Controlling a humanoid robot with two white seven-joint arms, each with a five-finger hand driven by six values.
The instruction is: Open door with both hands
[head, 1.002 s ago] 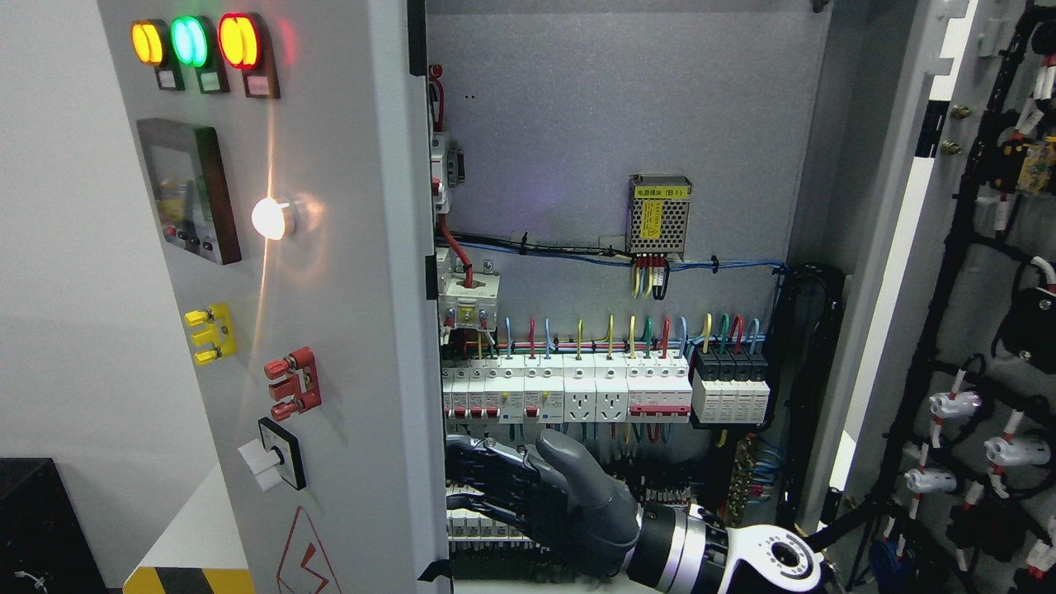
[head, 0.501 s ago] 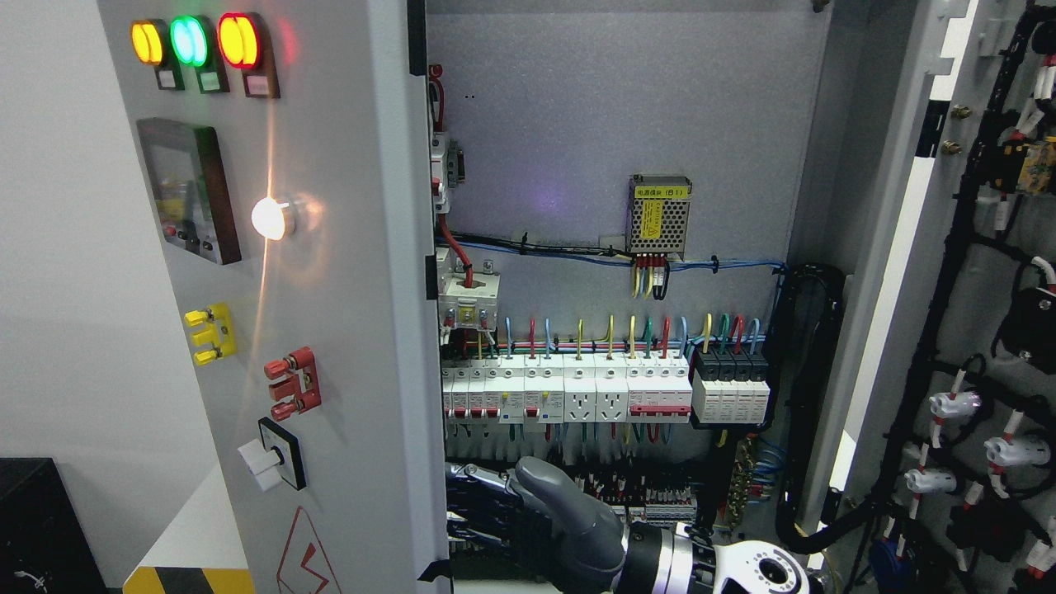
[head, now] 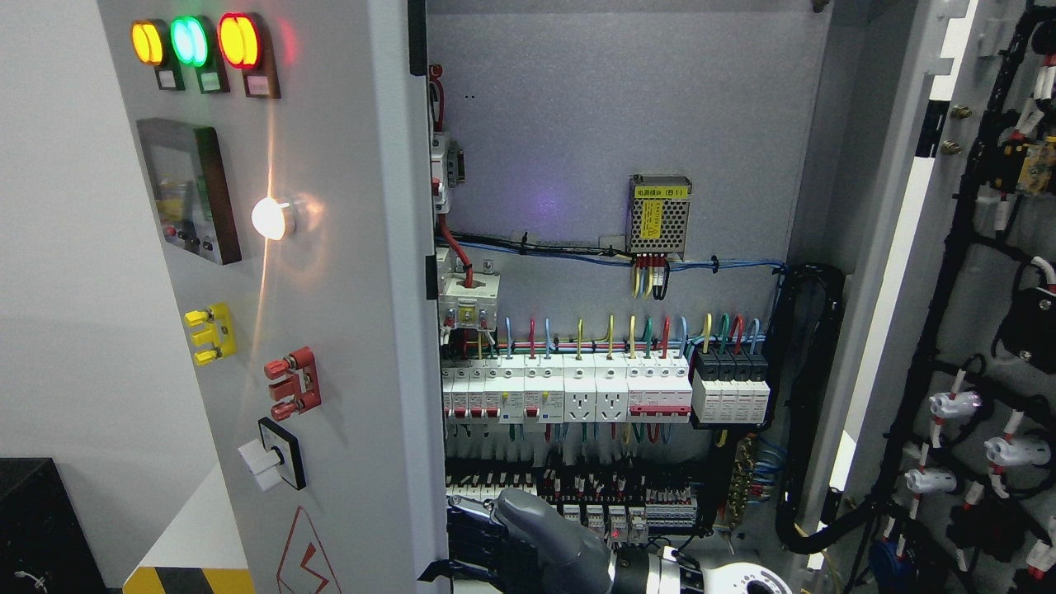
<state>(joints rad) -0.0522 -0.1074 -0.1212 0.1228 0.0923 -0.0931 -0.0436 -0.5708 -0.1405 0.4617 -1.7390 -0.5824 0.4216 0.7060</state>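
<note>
The cabinet's left door [head: 338, 272] is swung open toward me, its grey face carrying lamps and switches. At the picture's right the right door [head: 895, 272] also stands open, with wiring on its inner side. My right hand [head: 495, 540] shows low at the bottom centre, its arm coming in from the lower right. Its dark fingers [head: 466, 536] point left, close by the left door's inner edge, spread and holding nothing. Whether they touch the door cannot be told. The left hand is out of view.
Inside the cabinet [head: 610, 124] a row of white breakers [head: 569, 392] with coloured wires runs just above my hand, with terminal blocks [head: 610, 495] below. A power supply [head: 658, 216] hangs higher up. A black cable bundle [head: 813, 396] runs down the right side.
My right hand has sunk steadily toward the bottom edge and drifted slightly left, uncovering the terminal blocks. Both doors stay where they were.
</note>
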